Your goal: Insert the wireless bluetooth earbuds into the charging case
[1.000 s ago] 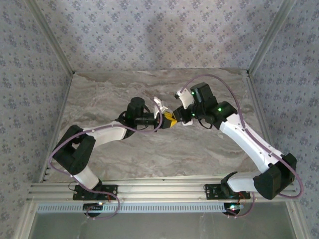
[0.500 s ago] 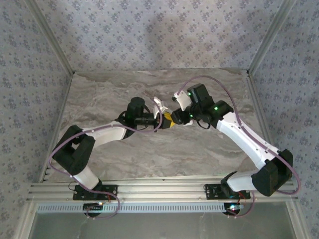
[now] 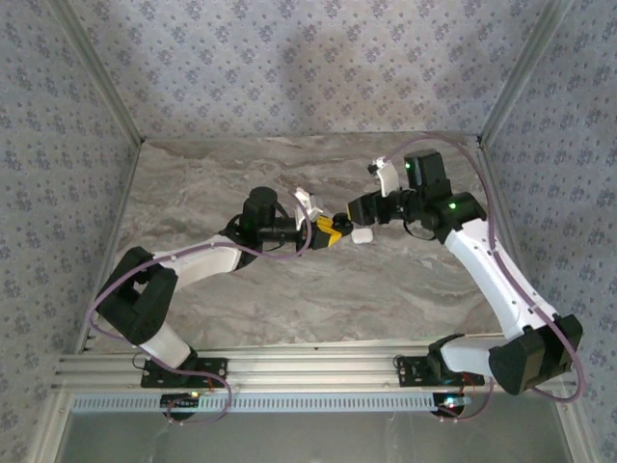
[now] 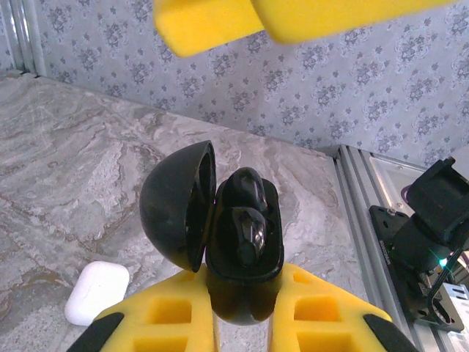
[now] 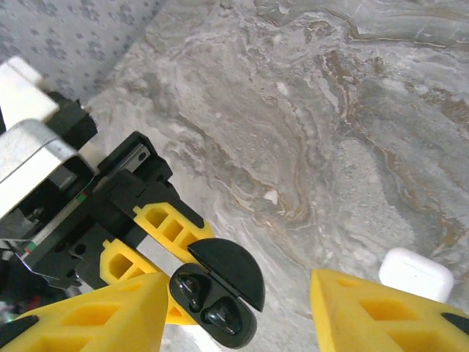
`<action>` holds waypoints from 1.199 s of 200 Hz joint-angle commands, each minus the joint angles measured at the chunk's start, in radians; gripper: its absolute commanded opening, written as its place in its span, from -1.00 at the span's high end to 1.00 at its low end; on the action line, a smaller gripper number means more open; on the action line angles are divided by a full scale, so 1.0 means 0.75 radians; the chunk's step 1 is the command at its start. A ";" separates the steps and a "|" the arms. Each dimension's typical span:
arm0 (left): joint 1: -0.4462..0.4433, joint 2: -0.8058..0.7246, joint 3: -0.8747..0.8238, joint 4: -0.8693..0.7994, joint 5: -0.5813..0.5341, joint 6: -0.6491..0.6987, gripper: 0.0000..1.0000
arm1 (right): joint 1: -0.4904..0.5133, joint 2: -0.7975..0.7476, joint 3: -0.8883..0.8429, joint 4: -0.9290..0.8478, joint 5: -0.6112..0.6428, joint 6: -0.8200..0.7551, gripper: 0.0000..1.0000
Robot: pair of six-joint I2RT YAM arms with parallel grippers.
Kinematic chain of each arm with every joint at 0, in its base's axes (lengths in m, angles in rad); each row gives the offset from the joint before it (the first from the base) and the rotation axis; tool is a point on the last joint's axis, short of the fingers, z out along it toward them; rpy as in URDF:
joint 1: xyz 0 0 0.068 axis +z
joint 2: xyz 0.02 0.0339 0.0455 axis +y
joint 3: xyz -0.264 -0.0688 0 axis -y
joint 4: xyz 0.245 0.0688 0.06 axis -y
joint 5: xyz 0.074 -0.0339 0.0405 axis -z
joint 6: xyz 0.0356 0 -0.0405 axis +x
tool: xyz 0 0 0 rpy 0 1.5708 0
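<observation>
1. Your left gripper [image 4: 244, 304] is clamped on the lower end of the black charging case [image 4: 245, 257] and holds it off the table [image 5: 330, 110]. The lid [image 4: 176, 209] is swung open to one side.
2. Your right gripper [image 5: 236, 286] hangs just above the case with its fingers spread apart and nothing between them.
3. The earbuds [image 4: 245, 233] show as two glossy dark shapes inside the case's body, one behind the other. They look seated.
4. Risk: the pinch covers little of the case's rounded shell. A push on the lid from the right gripper could twist the case or squeeze it out of the grip.
5. Risk: if a bud sits proud of its well, closing the lid could jam or flick it out onto the table.
6. Risk: a white case [image 4: 95, 292] lies on the table just beside and below the black case, so a low approach could knock it.
7. Hard to tell: black on black hides how deeply each bud sits, and whether both shapes are buds. The yellow fingers cover the case's lower end. No other loose earpiece can be made out.
</observation>
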State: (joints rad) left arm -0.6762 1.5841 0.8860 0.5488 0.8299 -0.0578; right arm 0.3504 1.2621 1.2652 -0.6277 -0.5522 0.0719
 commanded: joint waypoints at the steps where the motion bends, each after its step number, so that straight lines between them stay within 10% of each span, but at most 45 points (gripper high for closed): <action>1: -0.002 -0.058 0.026 0.009 0.055 0.045 0.71 | -0.036 0.034 -0.007 0.021 -0.244 0.073 -0.12; 182: 0.000 -0.089 0.062 -0.082 -0.033 -0.006 0.71 | -0.102 -0.055 -0.150 0.127 -0.554 0.148 0.12; 240: 0.003 0.051 0.243 -0.407 -0.163 -0.351 0.74 | -0.297 -0.076 -0.258 0.083 -0.139 0.423 0.05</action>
State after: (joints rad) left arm -0.6762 1.5688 0.9947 0.3592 0.7464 -0.1654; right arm 0.1902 1.2068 1.1133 -0.5453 -0.8227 0.2573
